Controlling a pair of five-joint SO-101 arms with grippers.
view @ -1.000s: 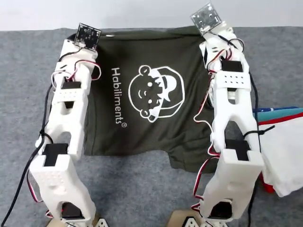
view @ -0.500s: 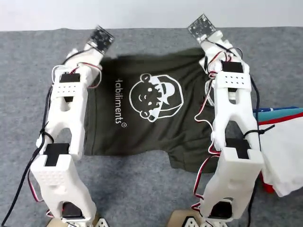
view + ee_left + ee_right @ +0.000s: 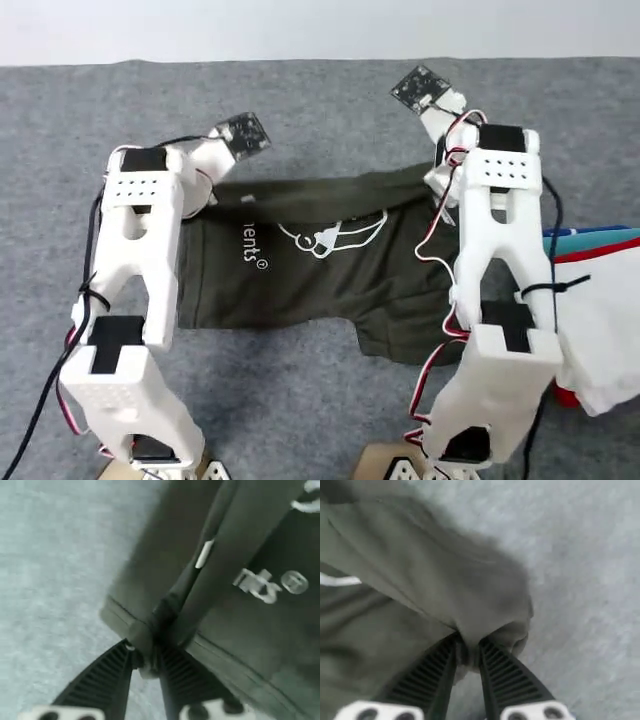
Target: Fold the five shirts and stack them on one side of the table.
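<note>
dark green shirt (image 3: 320, 285) on the grey tabletop (image 3: 320, 110), pinched at both far corners

the shirt lay in the middle of the tabletop between the two white arms. its far edge was doubled back over the white cartoon print, so only the lower part of the print and a bit of white lettering showed. the left hand (image 3: 146, 661) was clamped tight on a bunched corner of dark cloth, just beside the lettering. the right hand (image 3: 468, 652) was closed the same way on the opposite corner, with a fold of fabric squeezed between its black fingers. the near edge lay flat toward the arm bases. a heap of cloth (image 3: 610, 330), white with red and teal edges, sat just beside the right arm at the tabletop's right edge.
</note>
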